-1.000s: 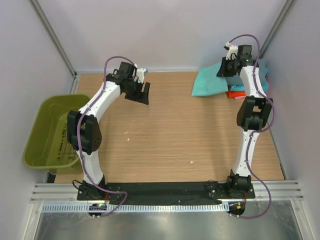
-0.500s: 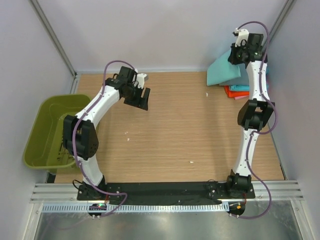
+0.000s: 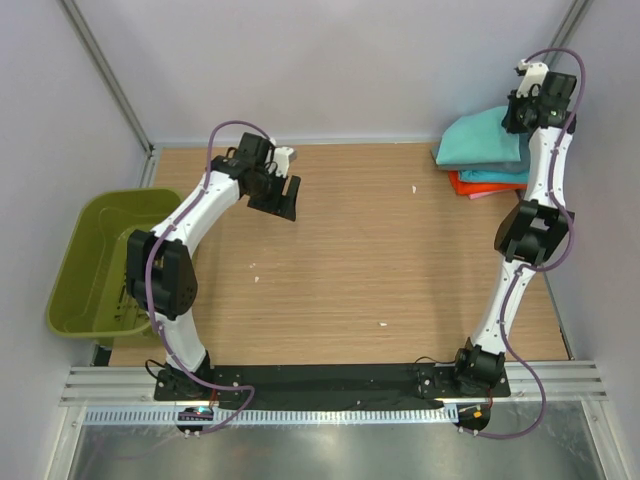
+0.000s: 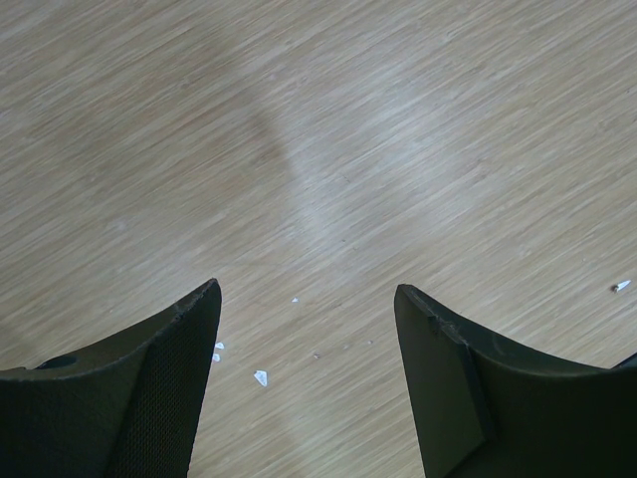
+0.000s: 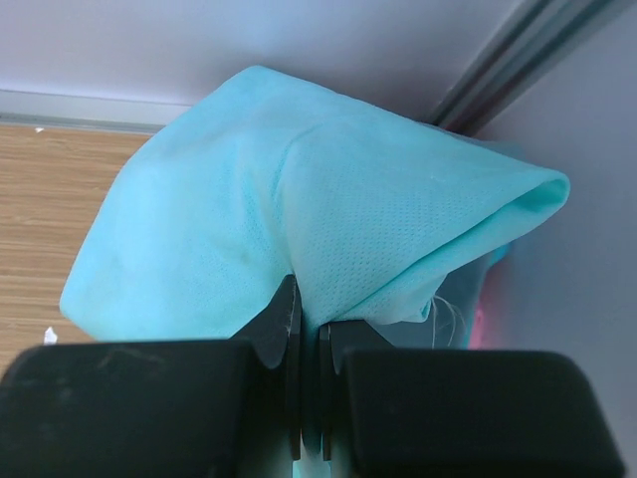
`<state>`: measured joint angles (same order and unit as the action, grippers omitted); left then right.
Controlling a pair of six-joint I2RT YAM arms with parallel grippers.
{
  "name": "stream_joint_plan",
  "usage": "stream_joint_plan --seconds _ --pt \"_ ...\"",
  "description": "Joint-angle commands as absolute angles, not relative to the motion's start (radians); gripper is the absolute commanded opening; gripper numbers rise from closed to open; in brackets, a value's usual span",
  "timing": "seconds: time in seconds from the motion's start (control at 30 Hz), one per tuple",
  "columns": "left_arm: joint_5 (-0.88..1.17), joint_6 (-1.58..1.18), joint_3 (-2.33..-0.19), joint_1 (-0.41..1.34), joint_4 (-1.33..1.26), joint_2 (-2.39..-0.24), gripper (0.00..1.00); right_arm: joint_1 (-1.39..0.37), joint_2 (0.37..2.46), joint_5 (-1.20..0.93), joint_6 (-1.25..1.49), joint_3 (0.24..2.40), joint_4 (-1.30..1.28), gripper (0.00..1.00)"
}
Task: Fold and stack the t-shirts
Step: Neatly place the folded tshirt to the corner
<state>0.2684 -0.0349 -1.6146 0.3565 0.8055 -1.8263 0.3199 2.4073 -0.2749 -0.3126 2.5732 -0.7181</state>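
Note:
A folded mint-green t-shirt (image 3: 482,140) hangs from my right gripper (image 3: 522,112) at the table's far right corner, over a stack with a cyan shirt (image 3: 497,176) and an orange-red shirt (image 3: 472,186). In the right wrist view the jaws (image 5: 310,324) are shut on a fold of the mint cloth (image 5: 299,209), which fills the middle of the frame. My left gripper (image 3: 283,194) is open and empty above bare wood at the far left-middle; its fingers (image 4: 179,349) show only the tabletop between them. A grey shirt is in view in the stack.
An olive-green basket (image 3: 88,262) stands off the table's left edge. The right wall and a metal corner post (image 5: 518,60) are close behind the right gripper. Small white specks (image 4: 261,376) lie on the wood.
My right gripper has moved right and back toward the corner, carrying the mint shirt over the stack. The left arm has barely moved.

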Motion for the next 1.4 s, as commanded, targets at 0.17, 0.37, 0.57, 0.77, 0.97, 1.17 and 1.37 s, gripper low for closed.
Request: stream_joint_plan --seconds 0.17,0.37,0.57,0.77,0.97,1.17,1.37 --pt "0.252 -0.011 -1.643 0.374 0.808 -1.83 0.72 0.342 2.427 -0.187 -0.342 2.623 -0.58 0.01" --pt "0.236 -0.005 -1.64 0.396 0.816 -1.835 0.72 0.322 2.483 -0.078 -0.337 2.625 -0.436 0.01" --pt "0.216 -0.005 -1.649 0.423 0.821 -1.829 0.72 0.272 2.427 0.087 -0.391 2.613 -0.351 0.79" --pt "0.198 0.014 -1.634 0.431 0.802 -1.807 0.73 0.238 2.126 -0.032 -0.294 2.427 -0.285 0.81" --pt "0.19 0.017 -1.632 0.431 0.808 -1.787 0.73 0.184 2.066 -0.142 -0.224 2.284 -0.372 0.81" --pt "0.166 0.018 -1.589 0.433 0.796 -1.744 0.73 0.111 2.135 -0.186 -0.202 2.218 -0.446 0.81" --pt "0.14 0.026 -1.554 0.431 0.79 -1.724 0.74 0.087 2.247 -0.304 -0.138 2.282 -0.443 0.77"
